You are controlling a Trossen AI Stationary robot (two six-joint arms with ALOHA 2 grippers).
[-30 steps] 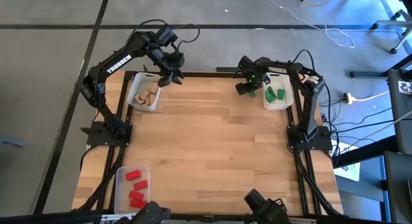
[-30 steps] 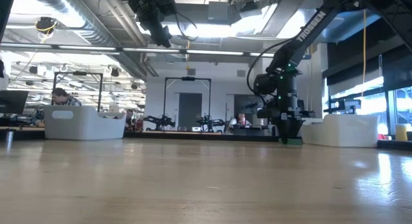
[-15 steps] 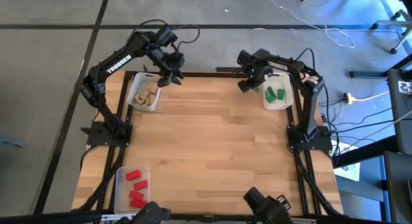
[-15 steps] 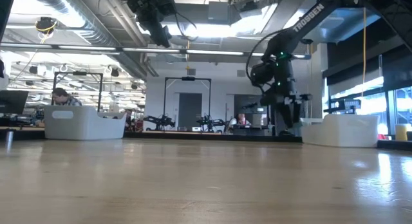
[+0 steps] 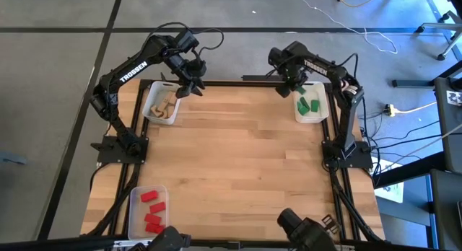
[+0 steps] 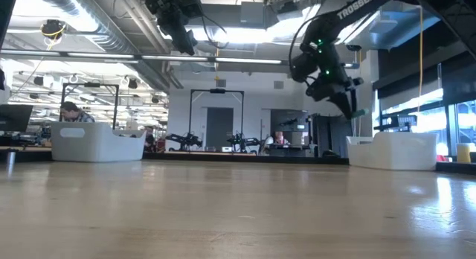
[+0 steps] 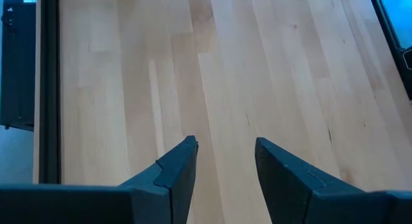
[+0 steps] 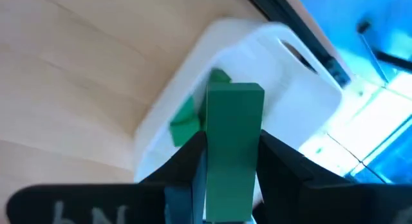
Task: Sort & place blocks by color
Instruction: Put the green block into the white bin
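My right gripper [image 8: 232, 143] is shut on a green block [image 8: 233, 147] and hangs high at the table's far right, by the left side of the clear bin [image 8: 257, 50] [image 5: 323, 115]. That bin holds other green blocks [image 5: 309, 105]. In the low view this gripper [image 6: 349, 109] is well above the bin [image 6: 394, 151]. My left gripper [image 7: 225, 143] [image 5: 189, 86] is open and held high at the far left, with bare table under it, beside the bin of pale wood blocks [image 5: 164, 105]. My right gripper pinches the green block by two opposite long sides [image 8: 212, 143] between its two fingers [image 8: 187, 156]. The fingers point steeply down and lie along the block, whose end sticks out past the fingertips. The block is lifted clear of the table.
A third bin with red blocks [image 5: 150, 208] stands at the near left corner. The wooden tabletop [image 5: 238, 157] lies between the bins. Black frame rails [image 5: 216, 82] run along the table's edges.
My right gripper has risen from table height beside the green bin, carrying the green block up clear of the table. It has also tipped and rolled and drifted a little toward the bin.
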